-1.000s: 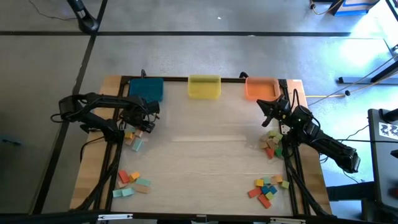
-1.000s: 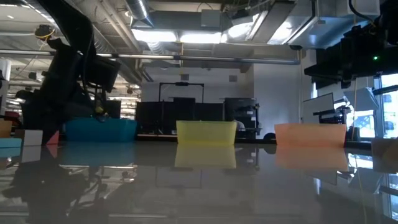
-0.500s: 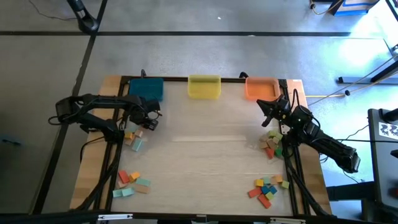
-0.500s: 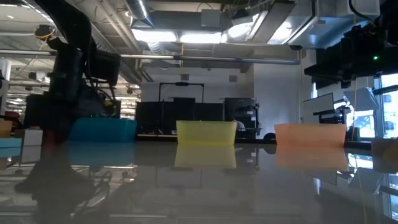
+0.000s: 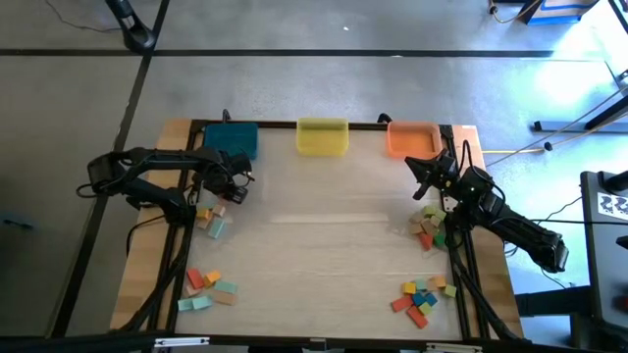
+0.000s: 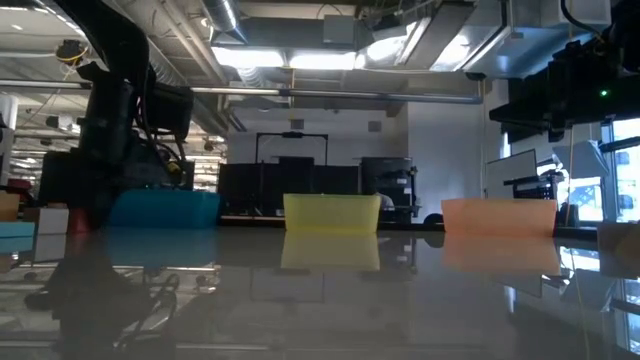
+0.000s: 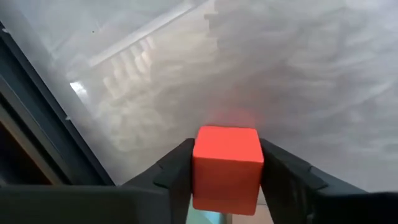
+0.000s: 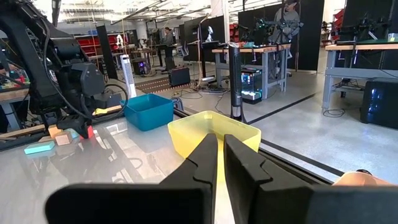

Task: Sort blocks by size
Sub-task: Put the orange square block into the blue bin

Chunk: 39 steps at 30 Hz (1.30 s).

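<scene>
While the red cube (image 7: 226,167) sits squarely between the two dark fingers of the left tool (image 5: 232,188), which press against its opposite sides in the left wrist view, the relation that matters for the coming move is where that tool stands against the three bins along the far edge of the surface (image 5: 324,255). It hovers at the left side, just near of the blue bin (image 5: 232,140), with the yellow bin (image 5: 323,136) farther right at the far middle and the orange bin (image 5: 413,138) at the far right, well apart from it. Whichever bin suits a cube of this size, the left arm is the nearer one for the blue bin and probably for the yellow too, and the carry would run away from the near edge and, if need be, rightward. A small cluster of blocks (image 5: 210,220) (tan, orange and teal among them) lies on the surface just near of the left tool, and another group (image 5: 209,290) lies at the near left. The right tool (image 5: 428,179) waits at the far right beside the orange bin, its fingers together on nothing, with more blocks (image 5: 429,226) just near of it and a further pile (image 5: 423,295) at the near right. The cube is compact and roughly equal in its sides, so no long axis bears on the grip.
</scene>
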### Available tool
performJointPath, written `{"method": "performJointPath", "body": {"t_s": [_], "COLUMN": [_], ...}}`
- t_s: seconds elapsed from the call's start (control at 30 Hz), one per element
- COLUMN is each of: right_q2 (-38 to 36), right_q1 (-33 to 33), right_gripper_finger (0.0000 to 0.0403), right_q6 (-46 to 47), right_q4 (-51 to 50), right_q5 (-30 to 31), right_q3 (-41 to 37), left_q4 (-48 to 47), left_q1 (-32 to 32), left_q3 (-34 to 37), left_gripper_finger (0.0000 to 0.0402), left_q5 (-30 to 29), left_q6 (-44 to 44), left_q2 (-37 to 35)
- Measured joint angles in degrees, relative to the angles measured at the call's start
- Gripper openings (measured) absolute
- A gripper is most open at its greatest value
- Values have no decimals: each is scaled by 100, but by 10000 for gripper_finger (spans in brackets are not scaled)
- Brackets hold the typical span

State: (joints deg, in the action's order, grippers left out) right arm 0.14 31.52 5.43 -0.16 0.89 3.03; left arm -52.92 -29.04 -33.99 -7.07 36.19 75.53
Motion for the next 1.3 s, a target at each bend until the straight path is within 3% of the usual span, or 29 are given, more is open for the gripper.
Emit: {"method": "performJointPath", "body": {"t_s": [0.13,0.57,0.77,0.97,1.3], "right_q2": [-1,0,0,0,0], "right_q1": [-1,-1,-1,-1,1], "right_gripper_finger": [30,30,30,30,30], "right_q6": [0,0,0,0,0], "right_q4": [0,2,2,4,4], "right_q5": [0,0,0,0,9], "right_q3": [0,0,0,0,0], "left_q4": [-14,-198,-118,496,1356], "left_q1": [4,105,75,-198,-1128], "left_q3": [-11,-1021,-1713,-1895,-1893], "left_gripper_finger": [119,124,131,136,138], "left_q5": [-3,-49,-524,-1539,-1732], "left_q6": [-224,-782,-1214,-1714,-2150], "left_q2": [-7,-290,-685,-857,-338]}}
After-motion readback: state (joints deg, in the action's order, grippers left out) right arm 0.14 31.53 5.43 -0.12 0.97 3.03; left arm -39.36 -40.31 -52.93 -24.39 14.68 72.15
